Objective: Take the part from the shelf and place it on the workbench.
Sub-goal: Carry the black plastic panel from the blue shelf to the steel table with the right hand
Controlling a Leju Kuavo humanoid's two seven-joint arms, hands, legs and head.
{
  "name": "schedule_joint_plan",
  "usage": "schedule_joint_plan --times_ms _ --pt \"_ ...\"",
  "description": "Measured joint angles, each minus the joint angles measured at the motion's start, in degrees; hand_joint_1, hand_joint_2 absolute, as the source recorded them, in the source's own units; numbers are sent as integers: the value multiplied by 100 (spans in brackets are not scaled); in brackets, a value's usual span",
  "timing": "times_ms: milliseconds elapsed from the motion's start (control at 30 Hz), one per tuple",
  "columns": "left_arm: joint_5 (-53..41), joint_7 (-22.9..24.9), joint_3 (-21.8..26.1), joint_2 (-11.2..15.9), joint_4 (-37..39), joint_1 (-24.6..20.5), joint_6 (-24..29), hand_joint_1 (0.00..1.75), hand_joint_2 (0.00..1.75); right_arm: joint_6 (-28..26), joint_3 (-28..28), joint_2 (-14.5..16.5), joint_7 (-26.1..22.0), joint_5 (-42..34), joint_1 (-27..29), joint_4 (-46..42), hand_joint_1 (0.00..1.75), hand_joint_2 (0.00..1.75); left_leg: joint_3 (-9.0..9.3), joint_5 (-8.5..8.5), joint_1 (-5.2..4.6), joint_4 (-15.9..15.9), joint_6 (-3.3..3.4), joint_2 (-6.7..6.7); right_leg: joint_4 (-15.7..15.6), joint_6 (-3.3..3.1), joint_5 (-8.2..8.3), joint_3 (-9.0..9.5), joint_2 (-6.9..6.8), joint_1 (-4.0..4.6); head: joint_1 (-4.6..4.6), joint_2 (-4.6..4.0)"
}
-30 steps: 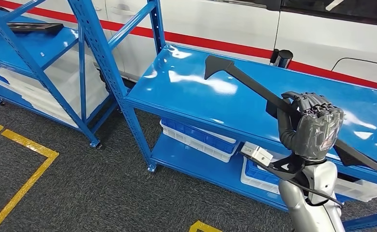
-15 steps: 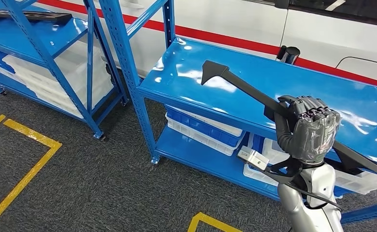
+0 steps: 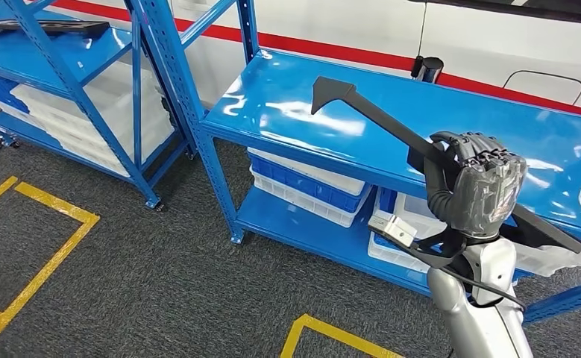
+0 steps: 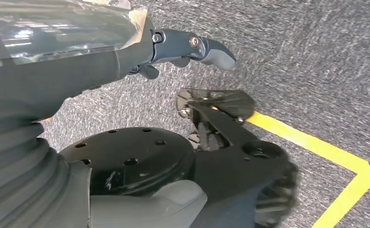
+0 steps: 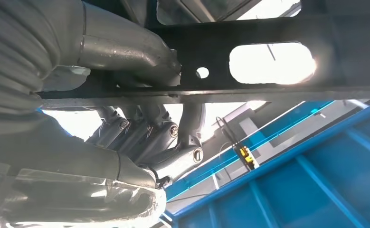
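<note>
The robot's view has barely shifted against the blue rack (image 3: 287,119), while the right hand (image 3: 479,190) keeps its fingers wrapped round the long black part (image 3: 377,119). Pickup looks done; setting down is left. It's held above the rack's top surface, passing through the fist. Left hand (image 4: 126,47) hangs low over carpet, fingers apart, holding nothing.

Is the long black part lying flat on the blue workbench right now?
No. In the head view the right hand grips the black part and holds it tilted above the blue workbench.
</note>
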Motion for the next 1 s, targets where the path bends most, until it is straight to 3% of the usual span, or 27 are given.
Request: schedule_joint_plan --times_ms 100,167,233,300,400,467,500,533,600,633,700,767,800,867,933,967,1000 --pt "25 -46 5 3 -1 -20 -5 0 175 6 31 26 4 18 -26 51 175 175 819 307 -12 -1165 73 -8 2 60 87 -77 1 17 4 0" --pt "44 -67 16 6 -1 -39 -16 0 175 34 53 45 14 38 -75 76 175 175 1039 337 -54 -1540 129 -18 4 129 141 -105 -2 18 8 0" --pt "58 -73 27 6 0 -42 -32 0 175 68 76 68 26 62 -110 104 175 175 1012 408 -74 -1582 196 -13 13 201 188 -134 -4 19 1 0" --pt "73 -84 36 8 0 -43 -46 0 175 85 91 86 33 81 -118 134 175 175 954 516 -59 -1645 279 11 174 220 60 -253 -3 23 7 0" --pt "99 -116 47 17 0 -49 -80 0 175 92 104 94 35 108 -137 182 175 175 765 680 -60 -1665 359 33 1152 150 -565 -637 0 8 55 0" --pt "105 -141 49 17 0 -48 -101 0 175 96 111 100 35 127 -136 217 175 175 621 780 -63 -1660 353 37 1719 188 -787 -761 -1 -10 62 0" --pt "107 -152 50 18 0 -47 -110 0 175 99 115 103 35 136 -135 232 175 175 556 826 -60 -1655 338 38 1698 241 -753 -672 -1 -21 67 0" --pt "108 -162 51 19 0 -47 -120 0 175 102 118 106 35 150 -137 245 175 175 494 869 -54 -1644 317 38 1478 303 -656 -482 -3 -38 68 0" --pt "111 -176 56 26 0 -48 -151 0 175 111 127 116 37 186 -148 258 175 175 383 931 -52 -1590 258 34 635 399 -465 99 -11 -75 73 0" --pt "112 -182 62 31 0 -48 -166 0 175 119 133 124 38 203 -154 261 175 175 338 958 -62 -1555 223 32 298 405 -432 308 -5 -68 68 1" --pt "115 -192 83 50 0 -48 -192 0 175 155 146 144 46 233 -161 269 175 175 276 1009 -93 -1493 167 28 23 369 -461 436 11 -43 53 1" --pt "126 -197 110 67 0 -43 -216 0 175 197 155 167 64 285 -166 282 175 175 234 1041 -84 -1456 128 23 49 290 -418 355 13 -59 40 0" --pt "139 -197 124 76 0 -38 -228 0 175 215 157 186 75 320 -173 288 175 175 188 963 -69 -1388 105 20 62 226 -379 332 8 -69 32 0" --pt "162 -197 143 90 0 -33 -242 0 175 238 160 231 94 387 -191 298 175 175 -5 550 -43 -923 43 15 67 83 -282 247 0 -72 22 0" --pt "175 -198 154 92 0 -30 -255 0 175 250 166 267 100 421 -196 308 175 175 -256 67 -39 -141 1 14 71 3 -192 130 -5 -36 15 0" --pt "176 -198 160 92 0 -28 -260 0 175 252 169 278 102 424 -196 315 175 175 -311 -39 -38 135 1 14 72 -11 -150 75 -7 -17 16 0" --pt "178 -198 167 92 0 -26 -263 0 175 254 172 288 104 426 -196 322 175 175 -264 -36 -38 207 14 13 73 -14 -112 26 -8 2 16 0"
